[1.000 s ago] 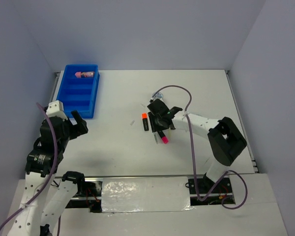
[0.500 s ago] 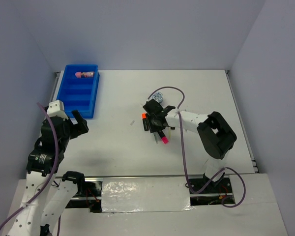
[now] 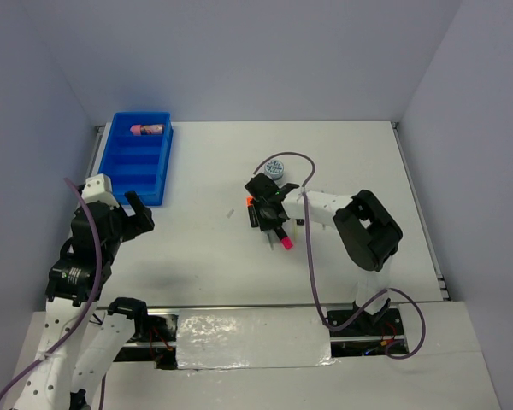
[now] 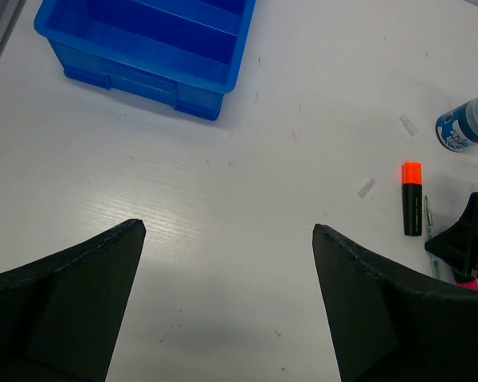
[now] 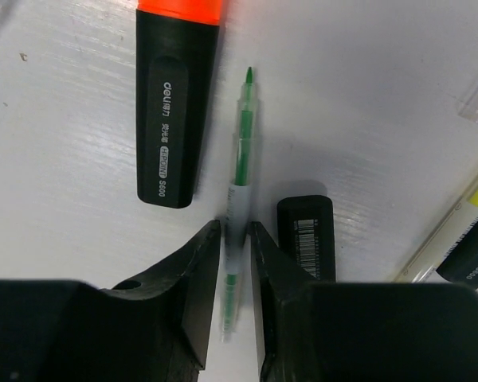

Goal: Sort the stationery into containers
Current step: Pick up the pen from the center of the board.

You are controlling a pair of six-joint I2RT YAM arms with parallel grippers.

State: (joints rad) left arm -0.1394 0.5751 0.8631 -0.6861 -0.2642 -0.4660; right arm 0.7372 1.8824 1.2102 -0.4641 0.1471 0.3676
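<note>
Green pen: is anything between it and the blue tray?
Only the orange marker, lying alongside the pen on the tray's side. Beyond it, the table toward the tray shows just a small clear scrap. The right gripper straddles the pen.

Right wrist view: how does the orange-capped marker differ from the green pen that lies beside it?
The orange-capped marker is thick, with a black body. The green pen is thin, with a clear barrel. The marker lies free, to one side of the right gripper. The pen lies between its fingers, which stand close on both sides. Both lie flat on the white table, nearly parallel to each other.
</note>
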